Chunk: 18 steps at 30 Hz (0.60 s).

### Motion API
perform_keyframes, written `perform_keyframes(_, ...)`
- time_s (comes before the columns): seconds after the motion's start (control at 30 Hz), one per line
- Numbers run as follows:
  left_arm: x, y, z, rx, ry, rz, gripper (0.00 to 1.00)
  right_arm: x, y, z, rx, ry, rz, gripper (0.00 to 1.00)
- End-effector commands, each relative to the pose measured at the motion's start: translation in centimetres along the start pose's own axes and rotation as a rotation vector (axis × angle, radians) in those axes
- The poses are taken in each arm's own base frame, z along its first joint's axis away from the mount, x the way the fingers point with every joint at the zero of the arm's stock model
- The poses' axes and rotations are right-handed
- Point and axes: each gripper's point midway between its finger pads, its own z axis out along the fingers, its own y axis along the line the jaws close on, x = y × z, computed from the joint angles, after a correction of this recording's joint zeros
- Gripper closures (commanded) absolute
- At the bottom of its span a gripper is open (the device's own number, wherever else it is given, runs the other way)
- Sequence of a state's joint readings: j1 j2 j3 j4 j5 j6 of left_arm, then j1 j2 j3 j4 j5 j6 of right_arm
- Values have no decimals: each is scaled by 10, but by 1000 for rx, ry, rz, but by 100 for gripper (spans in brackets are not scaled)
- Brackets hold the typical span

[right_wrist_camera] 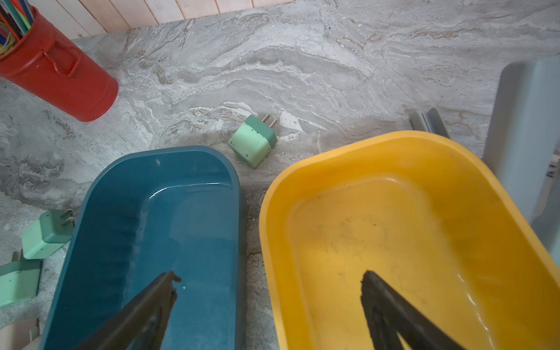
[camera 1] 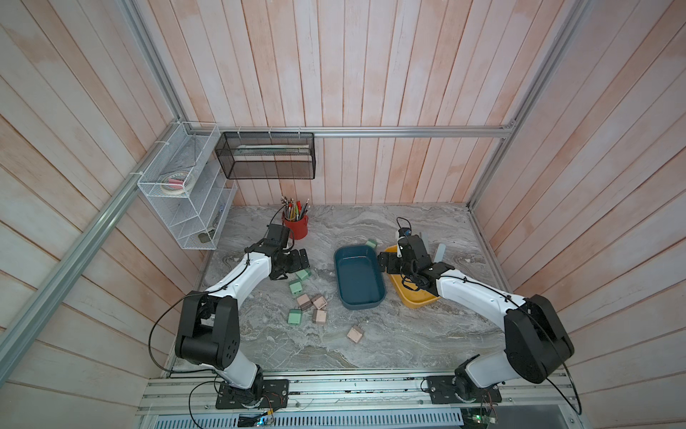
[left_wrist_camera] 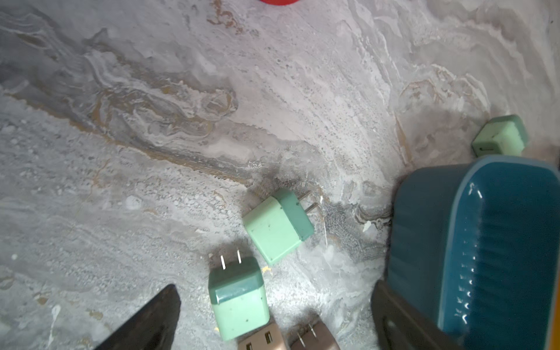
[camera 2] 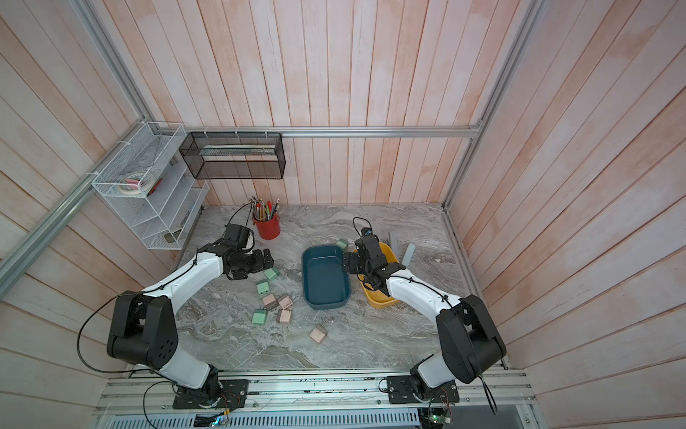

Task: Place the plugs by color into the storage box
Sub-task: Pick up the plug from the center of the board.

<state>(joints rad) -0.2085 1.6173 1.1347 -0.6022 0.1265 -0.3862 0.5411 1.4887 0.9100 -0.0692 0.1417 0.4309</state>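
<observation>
Marble, grey and veined, covered the bench [camera 1: 408,345], the largest thing we saw but for the walls, and it carried the boxes, the plugs and the cup. Next in size came the blue box [camera 1: 358,282] near the middle and the yellow box [camera 1: 417,299] just beside it on the right, partly under the right arm. The left claw [camera 1: 301,259] hung over the bench to the left of the blue box, its jaws spread apart, just beside a green plug [camera 1: 303,275]. The right claw [camera 1: 383,264] hung above the two boxes, its jaws also wide apart. In the right wrist view one finger [right_wrist_camera: 145,306] showed over the blue box and the other over the yellow box. A red cup [camera 1: 296,226] of pencils stood at the back left. All eight plugs lay on the bench, outside the boxes. Two more green plugs [camera 1: 296,286] and three pink plugs [camera 1: 319,316] were clustered with the first one left of the blue box, packed close, some touching. A fourth green plug [camera 1: 371,243] sat behind the blue box's far end, and a fourth pink plug [camera 1: 355,333] lay alone nearer the front edge.
</observation>
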Motion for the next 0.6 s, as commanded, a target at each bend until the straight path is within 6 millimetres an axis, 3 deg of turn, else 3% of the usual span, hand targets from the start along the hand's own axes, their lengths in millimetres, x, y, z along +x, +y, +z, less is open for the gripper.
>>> perform_keyframes(0.0, -7, -16, 5, 46, -6, 200, 0, 21, -3, 3, 3, 62, 9, 2)
perform_keyframes(0.23, -1, -29, 22, 62, 3, 418, 0, 29, -6, 3, 10, 74, 18, 2)
perform_keyframes(0.57, 5, -8, 57, -42, 47, 495, 0, 35, -8, 4, 14, 92, 20, 2)
